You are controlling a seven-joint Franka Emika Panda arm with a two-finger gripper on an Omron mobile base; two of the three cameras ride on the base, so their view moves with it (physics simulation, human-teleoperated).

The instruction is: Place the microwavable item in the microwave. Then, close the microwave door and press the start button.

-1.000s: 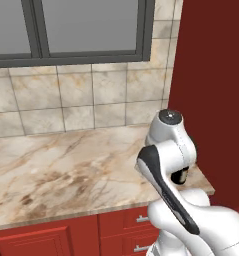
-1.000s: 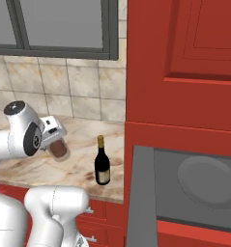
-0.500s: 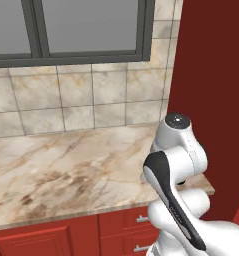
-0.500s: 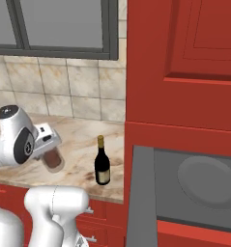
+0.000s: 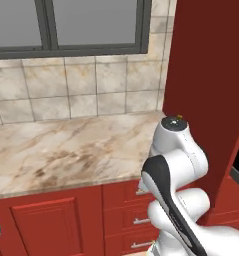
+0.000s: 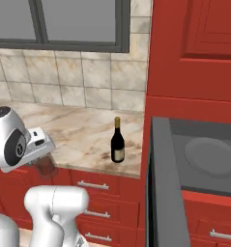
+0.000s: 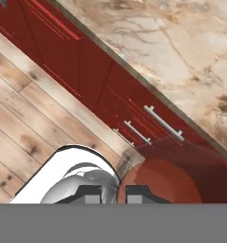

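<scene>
The jaws are clamped on the glass tumbler, which hangs below the white hand at about 8 o'clock in the right base view. One second ago the hand held it higher, over the marble table. Now the hand has come down and back toward the robot, so the tumbler is off the table, in front of the red drawers. In the hand view the tumbler with its reddish-brown contents is seen from above, just over the finger tips, with wooden floor far under it.

The wine bottle stands on the table as before, untouched. The microwave is at 3 o'clock, its door open toward the camera and the turntable plate free.

I judge that the pick-up is finished and the carrying has started. The next move should be a swing to the right, past the bottle and around the open door, while keeping the tumbler upright.
</scene>
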